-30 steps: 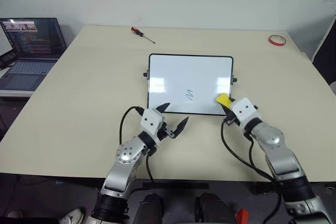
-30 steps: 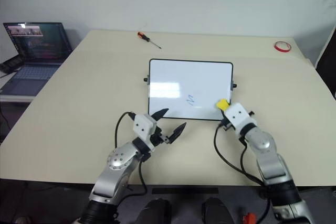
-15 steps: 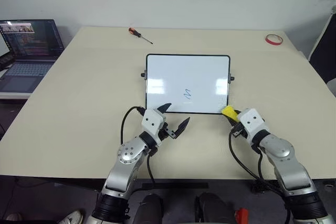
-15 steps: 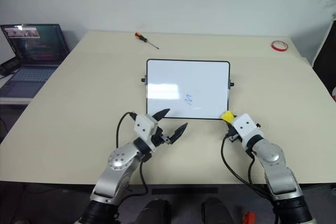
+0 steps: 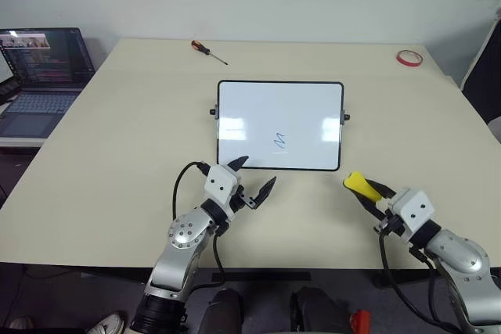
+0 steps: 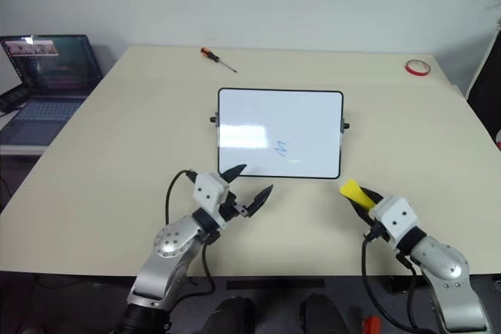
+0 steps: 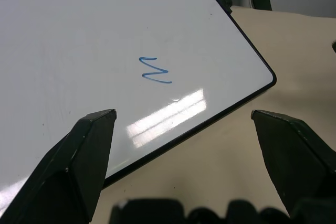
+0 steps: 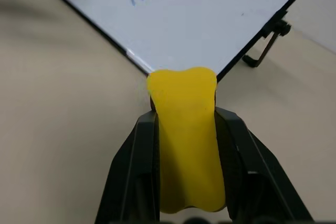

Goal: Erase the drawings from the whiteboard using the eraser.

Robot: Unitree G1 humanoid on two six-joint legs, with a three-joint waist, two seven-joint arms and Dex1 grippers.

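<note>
One beige table (image 5: pixel 117 138), white wall behind; left claw (image 5: pixel 252 180) spread, right claw (image 5: pixel 368 192) pinching eraser (image 5: pixel 358 185).

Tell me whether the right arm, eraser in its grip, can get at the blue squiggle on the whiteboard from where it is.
Probably yes. The right gripper holds the eraser just off the whiteboard near corner, with bare table between it and the blue squiggle.

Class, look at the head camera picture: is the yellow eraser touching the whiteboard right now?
No: the eraser sits clamped in the right pincer above the bare table, clear of the near edge of the whiteboard.
</note>
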